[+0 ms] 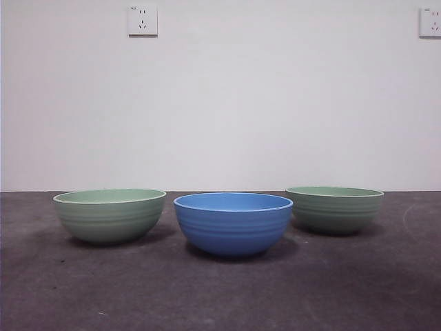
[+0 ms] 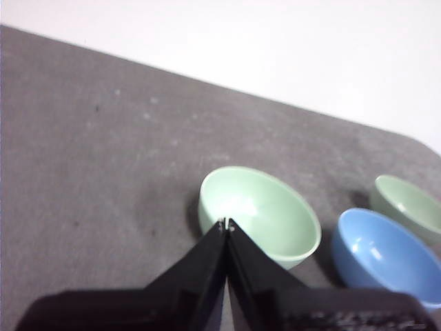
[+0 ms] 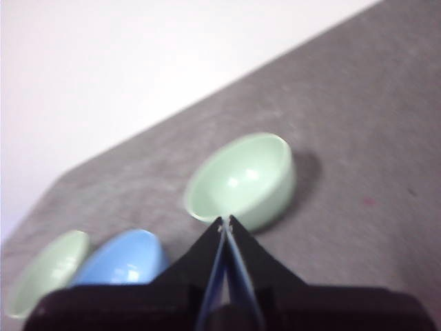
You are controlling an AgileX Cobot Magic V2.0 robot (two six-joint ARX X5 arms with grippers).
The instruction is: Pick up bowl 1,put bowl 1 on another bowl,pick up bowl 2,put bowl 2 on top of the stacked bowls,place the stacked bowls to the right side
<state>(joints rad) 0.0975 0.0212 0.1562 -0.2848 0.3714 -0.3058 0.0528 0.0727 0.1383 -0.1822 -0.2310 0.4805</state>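
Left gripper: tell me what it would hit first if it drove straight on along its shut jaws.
Probably the pale green ribbed bowl nearest it: the left gripper, jaws shut, points at that bowl's near rim. Depth is unclear, so it may strike the rim or the inside. The round blue bowl sits off to the side.

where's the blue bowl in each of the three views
Front view: blue bowl at centre, nearest the camera, between two green bowls.
Left wrist view: at the right edge, beside the near green bowl.
Right wrist view: lower left, blurred.
Shared landmark: it always sits between the green bowls.
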